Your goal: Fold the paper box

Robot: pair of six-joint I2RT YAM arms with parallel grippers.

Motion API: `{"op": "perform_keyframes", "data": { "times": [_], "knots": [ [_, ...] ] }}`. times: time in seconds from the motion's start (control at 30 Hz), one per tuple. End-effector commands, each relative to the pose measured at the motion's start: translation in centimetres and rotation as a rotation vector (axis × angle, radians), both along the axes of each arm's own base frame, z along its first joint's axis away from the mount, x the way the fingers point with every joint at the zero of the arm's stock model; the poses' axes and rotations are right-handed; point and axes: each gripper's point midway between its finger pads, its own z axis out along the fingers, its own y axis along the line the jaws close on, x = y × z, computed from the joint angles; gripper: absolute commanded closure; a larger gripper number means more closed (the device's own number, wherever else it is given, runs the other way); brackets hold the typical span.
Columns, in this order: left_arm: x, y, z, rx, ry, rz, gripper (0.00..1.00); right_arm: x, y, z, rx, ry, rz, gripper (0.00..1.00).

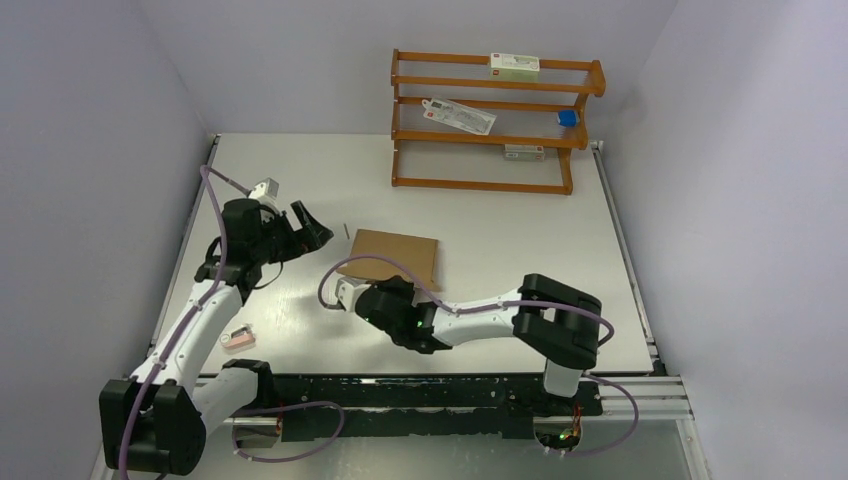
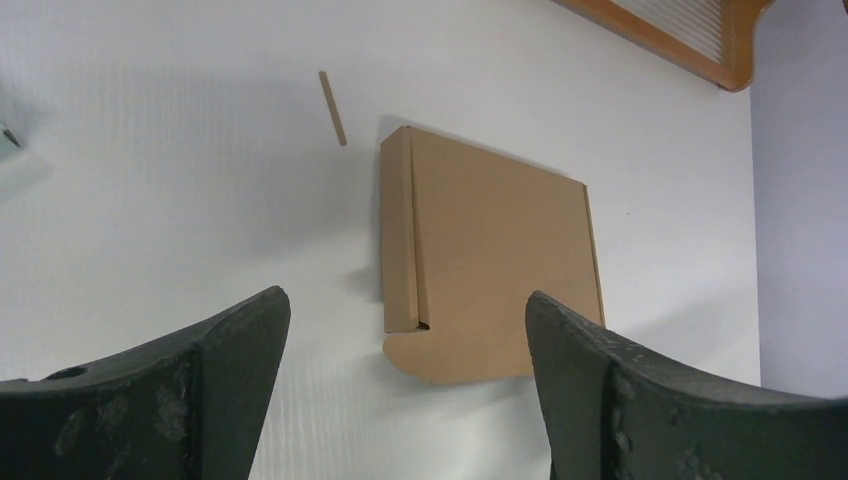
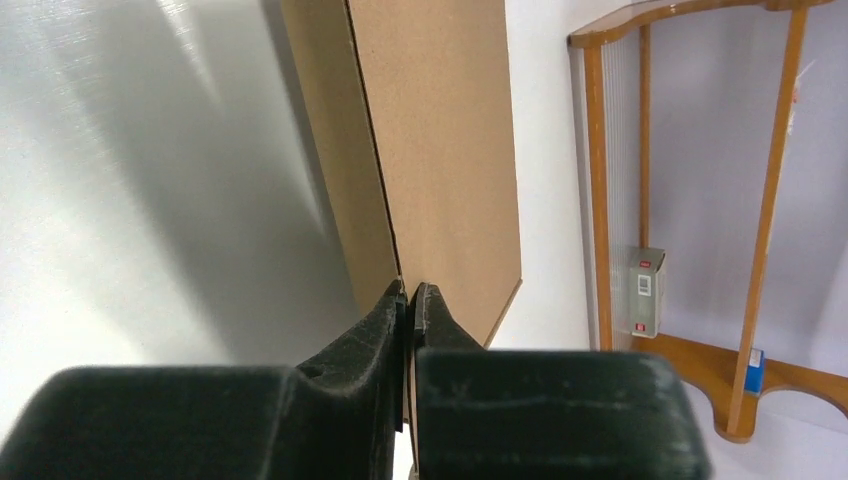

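Right fingers pinch the box; left fingers hang apart.
Near left, a small pink item lies on the surface beside the left arm. Toward the middle, the right fingers are clenched on the near edge of the folded brown box, which sits at mid-surface. Left of the box, the left fingers stand released and wide apart, off the cardboard. A thin strip lies just off its far-left corner. At the far edge stands a wooden rack holding white cartons.
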Motion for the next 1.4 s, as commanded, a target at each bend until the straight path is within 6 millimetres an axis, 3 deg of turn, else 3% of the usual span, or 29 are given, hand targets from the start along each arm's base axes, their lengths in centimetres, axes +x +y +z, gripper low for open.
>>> {"op": "perform_keyframes", "data": {
  "times": [0.0, 0.33, 0.5, 0.63, 0.9, 1.13, 1.37],
  "knots": [
    [0.0, 0.1, 2.3, 0.045, -0.038, -0.046, 0.08, -0.6, 0.7, 0.8, 0.045, 0.116, 0.016, 0.99],
    [0.6, 0.3, 7.1, 0.130, -0.115, -0.114, 0.11, -0.3, 1.8, 6.7, 0.189, 0.359, 0.076, 1.00],
    [0.8, 0.8, 10.5, 0.164, -0.164, -0.103, 0.11, 1.9, 1.1, 9.9, 0.307, 0.521, 0.067, 1.00],
    [1.0, 0.6, 12.4, 0.166, -0.211, -0.117, 0.12, 3.9, 0.4, 10.6, 0.330, 0.636, 0.037, 1.00],
    [1.5, -0.2, 10.1, 0.237, -0.191, -0.266, 0.13, 5.5, 0.0, 8.6, 0.298, 0.840, 0.064, 1.00],
    [2.3, -1.6, 7.7, 0.230, -0.203, -0.387, 0.15, 8.0, -0.5, 6.9, 0.227, 0.901, 0.034, 0.99],
    [3.5, -2.0, 6.2, 0.267, -0.187, -0.478, 0.15, 9.0, 0.2, 9.1, 0.259, 0.850, 0.052, 0.83]
  ]
}}
